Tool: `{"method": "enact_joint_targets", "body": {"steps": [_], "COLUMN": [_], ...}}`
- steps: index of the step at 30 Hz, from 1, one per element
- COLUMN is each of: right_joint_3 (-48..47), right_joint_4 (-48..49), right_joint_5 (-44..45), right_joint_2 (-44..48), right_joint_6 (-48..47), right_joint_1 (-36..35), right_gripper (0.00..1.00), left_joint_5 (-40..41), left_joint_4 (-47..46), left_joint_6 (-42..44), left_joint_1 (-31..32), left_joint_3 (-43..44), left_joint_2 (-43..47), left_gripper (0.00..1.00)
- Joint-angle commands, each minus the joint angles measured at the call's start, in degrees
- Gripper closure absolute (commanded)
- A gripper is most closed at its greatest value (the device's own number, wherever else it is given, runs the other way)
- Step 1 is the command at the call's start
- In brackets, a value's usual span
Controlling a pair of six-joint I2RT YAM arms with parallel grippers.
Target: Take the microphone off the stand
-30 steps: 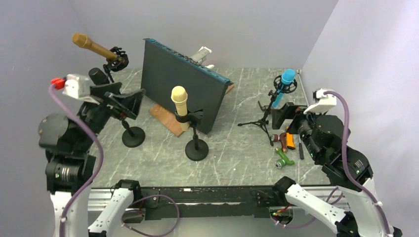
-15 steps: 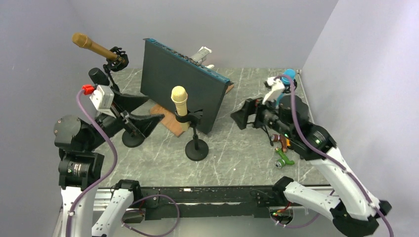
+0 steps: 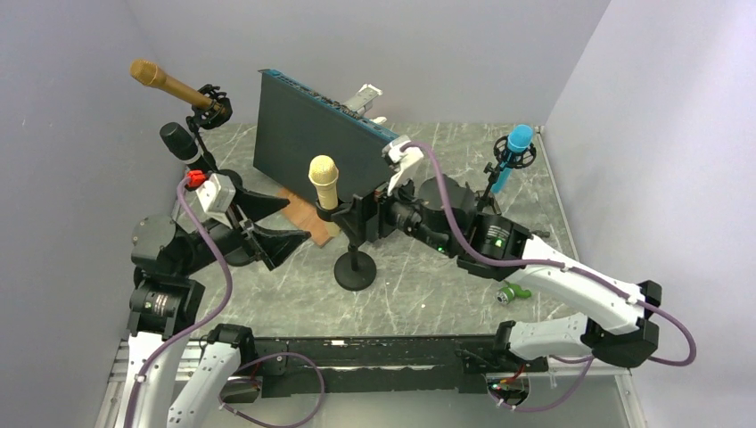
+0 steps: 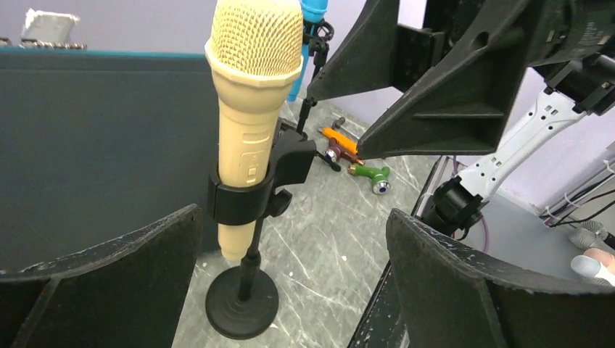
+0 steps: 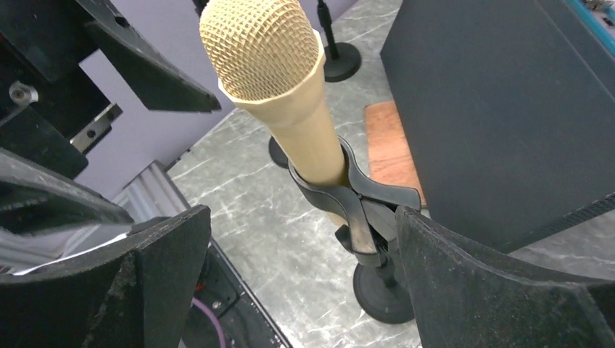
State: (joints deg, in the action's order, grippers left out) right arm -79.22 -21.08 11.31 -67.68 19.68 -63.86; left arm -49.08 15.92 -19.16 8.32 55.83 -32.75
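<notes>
A cream microphone (image 3: pixel 324 182) stands upright in a black clip (image 3: pixel 340 214) on a short stand with a round black base (image 3: pixel 355 271). My left gripper (image 3: pixel 296 221) is open just left of it, not touching. In the left wrist view the microphone (image 4: pixel 254 109) and the stand's base (image 4: pixel 241 301) sit between the spread fingers of the left gripper (image 4: pixel 294 217). My right gripper (image 3: pixel 365 212) is open at the clip from the right. In the right wrist view the microphone (image 5: pixel 284 94) and the clip (image 5: pixel 357 199) lie between the fingers of the right gripper (image 5: pixel 303 212), the clip close to the right one.
A tall dark panel (image 3: pixel 321 147) stands right behind the stand, with a wooden board (image 3: pixel 299 219) at its foot. A gold microphone (image 3: pixel 169 85) and a black one (image 3: pixel 178 141) are at the back left. A blue microphone (image 3: pixel 515 143) on a tripod and small tools (image 3: pixel 513 292) are on the right.
Both arms have swung inward to the cream microphone. The right arm reached across from the far right; the left came down and rightward. Both grippers have stayed open.
</notes>
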Motion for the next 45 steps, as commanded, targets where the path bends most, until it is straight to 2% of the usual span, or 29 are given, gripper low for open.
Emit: {"method": "enact_joint_targets", "body": {"steps": [1, 3, 7, 11, 14, 17, 20, 25, 28, 36, 45], "right_joint_3": [-4.25, -2.51, 0.69, 2.62, 5.28, 5.64, 4.86, 6.11, 7.34, 10.46, 14.2], "right_joint_4": [1.73, 1.66, 1.64, 0.76, 2.98, 2.44, 1.83, 5.17, 7.28, 13.04, 19.48], "right_joint_5": [15.51, 15.48, 8.32, -6.33, -19.9, -29.19, -35.21, -37.99, -41.17, -42.94, -40.72], "right_joint_2": [-2.63, -2.38, -0.2, 2.16, 3.82, 3.35, 1.3, 0.06, -0.16, -1.14, -0.85], "right_joint_6": [-2.51, -3.42, -10.08, -14.87, -16.02, -16.32, -17.86, -19.15, -19.15, -19.15, -18.97], "right_joint_1": [-3.77, -3.9, -3.02, 4.07, 10.45, 15.44, 16.73, 17.3, 19.41, 20.39, 20.38], "right_gripper": [0.0, 0.0, 0.01, 0.01, 0.01, 0.01, 0.01, 0.01, 0.01, 0.01, 0.04], "left_joint_5": [0.49, -0.41, -2.46, -1.43, 3.23, 6.04, 10.18, 18.93, 21.52, 24.59, 24.13], "left_joint_4": [-3.64, -5.99, -9.82, -8.39, -4.12, -0.71, -1.8, -0.36, -0.42, -1.9, -4.12], "left_joint_6": [-0.46, -2.31, -4.52, -3.2, -2.12, -0.61, -0.53, 0.32, 1.04, 1.01, -0.07], "left_joint_1": [1.29, 1.75, 2.71, 4.69, 6.99, 10.37, 13.92, 18.36, 19.95, 21.11, 21.56], "left_joint_3": [-2.09, -3.6, -4.39, -1.78, 2.57, 6.67, 6.83, 7.99, 8.34, 8.64, 8.74], "left_joint_2": [1.31, 1.29, -0.21, -3.85, -8.64, -13.0, -14.28, -16.18, -16.98, -19.43, -21.24], "left_gripper": [0.0, 0.01, 0.01, 0.01, 0.01, 0.01, 0.01, 0.05, 0.05, 0.1, 0.25]}}
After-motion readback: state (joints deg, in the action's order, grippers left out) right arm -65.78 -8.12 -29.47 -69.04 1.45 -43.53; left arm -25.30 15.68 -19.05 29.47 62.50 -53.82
